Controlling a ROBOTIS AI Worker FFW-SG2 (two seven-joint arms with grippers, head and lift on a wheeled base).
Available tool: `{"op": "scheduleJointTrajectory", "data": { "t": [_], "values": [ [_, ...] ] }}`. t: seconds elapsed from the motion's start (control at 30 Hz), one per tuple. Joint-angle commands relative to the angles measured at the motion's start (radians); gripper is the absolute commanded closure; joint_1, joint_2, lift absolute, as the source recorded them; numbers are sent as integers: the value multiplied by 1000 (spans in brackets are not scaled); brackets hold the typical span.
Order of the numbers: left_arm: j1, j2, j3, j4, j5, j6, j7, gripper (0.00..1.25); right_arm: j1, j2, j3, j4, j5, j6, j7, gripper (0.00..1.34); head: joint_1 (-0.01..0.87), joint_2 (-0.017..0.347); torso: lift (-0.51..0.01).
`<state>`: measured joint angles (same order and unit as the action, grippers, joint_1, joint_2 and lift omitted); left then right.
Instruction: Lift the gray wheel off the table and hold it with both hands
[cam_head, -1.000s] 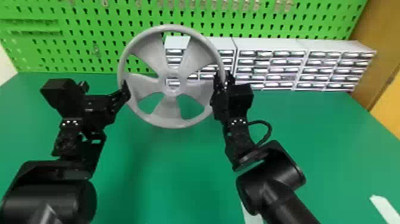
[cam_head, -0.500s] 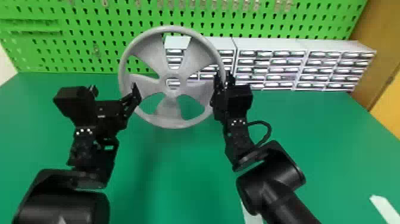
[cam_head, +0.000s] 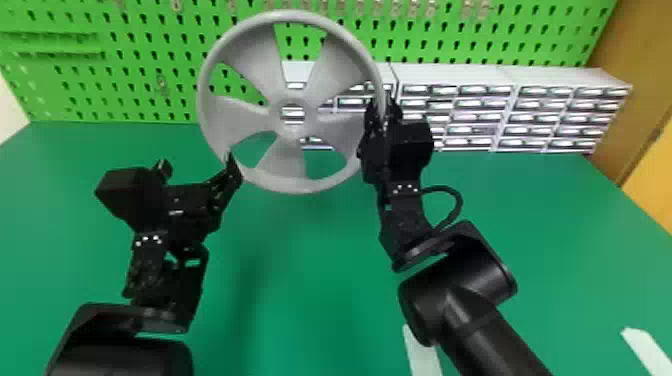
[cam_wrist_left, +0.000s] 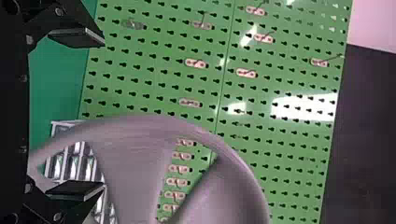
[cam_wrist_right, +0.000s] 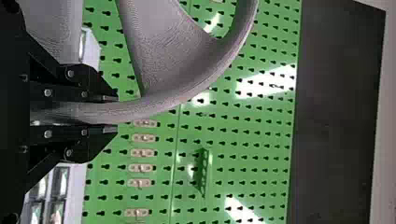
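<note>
Upright above the green table, the gray wheel (cam_head: 290, 165) is held by its right side in my right gripper (cam_head: 382, 112). In the right wrist view the wheel's rim (cam_wrist_right: 154, 105) runs between the fingers of my right gripper (cam_wrist_right: 110, 115), which are shut on it. My left gripper (cam_head: 197, 167) is at the wheel's lower left, one finger near the rim. The left wrist view has my left gripper (cam_wrist_left: 100, 113) open with a wide gap, the gray wheel (cam_wrist_left: 135, 135) passing behind one finger.
Behind the wheel stand white drawer cabinets (cam_head: 460, 75) at the back of the green table (cam_head: 300, 300), against a green pegboard (cam_head: 150, 30). A white strip (cam_head: 422, 350) lies on the table near the front.
My left gripper first moved right toward the wheel, then lower and nearer to the robot, and now stands by the rim's lower left. The wheel and my right gripper have moved up.
</note>
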<state>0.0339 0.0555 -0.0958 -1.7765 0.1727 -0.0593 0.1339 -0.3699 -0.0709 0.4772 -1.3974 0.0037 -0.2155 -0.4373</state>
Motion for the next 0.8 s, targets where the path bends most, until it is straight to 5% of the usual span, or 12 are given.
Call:
{"op": "scheduleJointTrajectory", "data": {
  "t": [0.0, 0.77],
  "values": [
    [-6, 0, 15, 42, 24, -33, 1, 205, -1, 0, -2, -29, -1, -5, 0, 1141, 711, 15, -98],
    [-75, 1, 1, 111, 28, -65, 0, 209, 0, -7, 29, -63, -1, -5, 0, 1141, 711, 15, -98]
  ]
}}
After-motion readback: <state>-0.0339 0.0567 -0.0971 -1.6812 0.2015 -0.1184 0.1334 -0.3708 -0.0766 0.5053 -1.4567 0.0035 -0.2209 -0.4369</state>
